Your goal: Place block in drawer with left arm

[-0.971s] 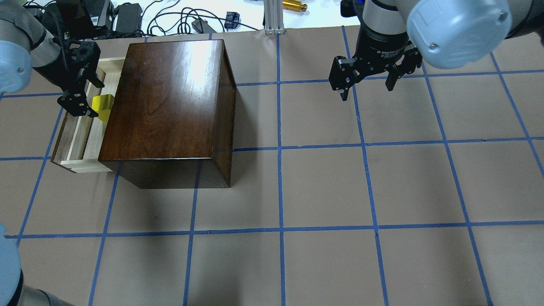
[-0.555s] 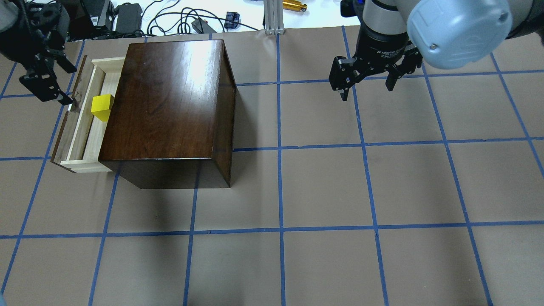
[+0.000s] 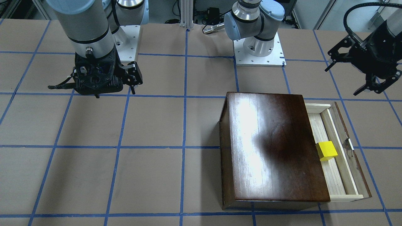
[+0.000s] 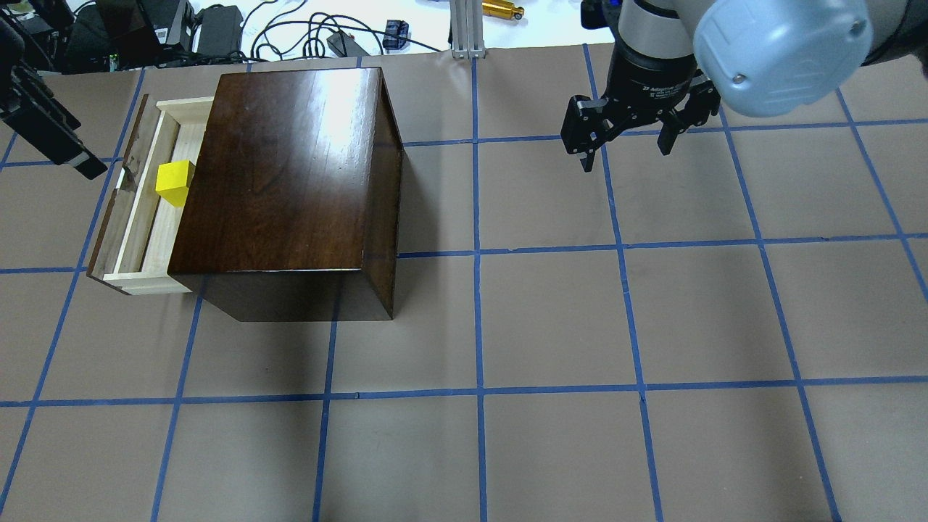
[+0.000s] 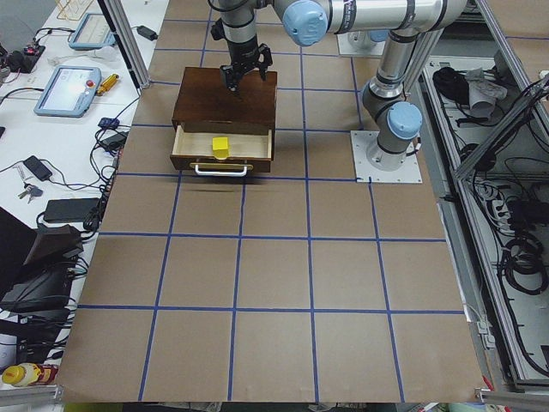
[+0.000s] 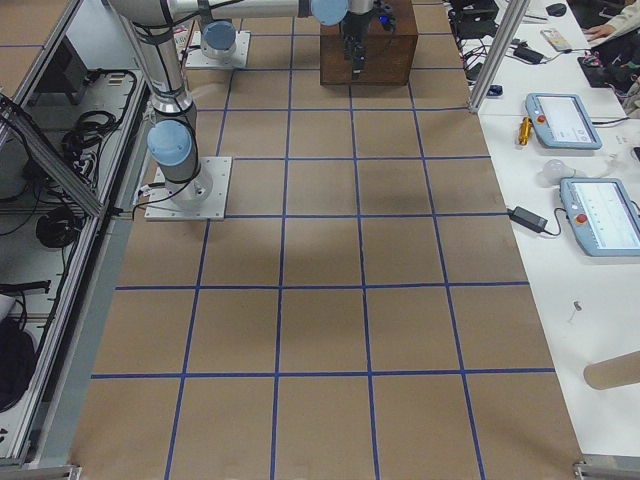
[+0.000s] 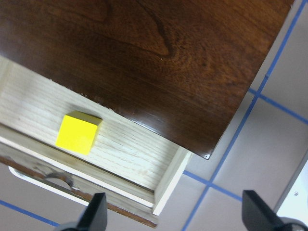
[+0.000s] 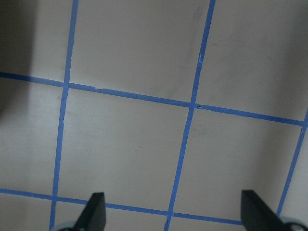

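Block (image 4: 175, 183) in open drawer (image 4: 154, 233); left gripper (image 3: 341, 82) released, empty; right gripper (image 4: 626, 155) spread, marked "2F Adaptive".

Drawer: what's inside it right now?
Only the yellow block lies on the visible floor of the drawer. The rest runs under the wooden box, hidden.

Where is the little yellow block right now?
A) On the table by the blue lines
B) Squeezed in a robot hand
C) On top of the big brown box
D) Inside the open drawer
D: the block sits on the pale wooden floor of the pulled-out drawer, and nothing is holding it.
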You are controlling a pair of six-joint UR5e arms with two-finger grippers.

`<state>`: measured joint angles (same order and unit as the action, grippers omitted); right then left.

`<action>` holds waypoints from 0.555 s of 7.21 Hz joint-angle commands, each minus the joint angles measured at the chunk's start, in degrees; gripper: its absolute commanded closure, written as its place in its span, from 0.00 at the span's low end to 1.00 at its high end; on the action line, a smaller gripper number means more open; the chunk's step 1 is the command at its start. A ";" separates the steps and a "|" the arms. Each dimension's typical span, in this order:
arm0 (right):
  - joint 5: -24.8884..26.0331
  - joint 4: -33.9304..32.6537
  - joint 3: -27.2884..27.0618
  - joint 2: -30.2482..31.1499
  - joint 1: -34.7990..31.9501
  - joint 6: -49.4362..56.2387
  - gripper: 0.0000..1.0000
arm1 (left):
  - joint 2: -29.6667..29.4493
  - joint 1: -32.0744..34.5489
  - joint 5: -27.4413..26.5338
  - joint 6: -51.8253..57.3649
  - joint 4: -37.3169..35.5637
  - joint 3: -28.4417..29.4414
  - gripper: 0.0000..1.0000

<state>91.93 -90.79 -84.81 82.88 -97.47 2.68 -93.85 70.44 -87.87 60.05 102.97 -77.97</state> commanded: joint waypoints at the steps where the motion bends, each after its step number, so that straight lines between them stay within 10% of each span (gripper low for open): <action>1: 0.00 0.00 0.00 0.00 0.00 -0.04 0.00 | 1.47 4.41 -0.46 -22.97 -3.45 -0.77 0.00; 4: 0.00 0.00 0.00 0.00 0.00 -0.04 0.00 | 0.51 15.57 -0.99 -50.13 -10.75 -5.60 0.00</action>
<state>91.93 -90.79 -84.81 82.88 -97.47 2.64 -92.84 81.31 -88.75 20.39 95.05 -81.83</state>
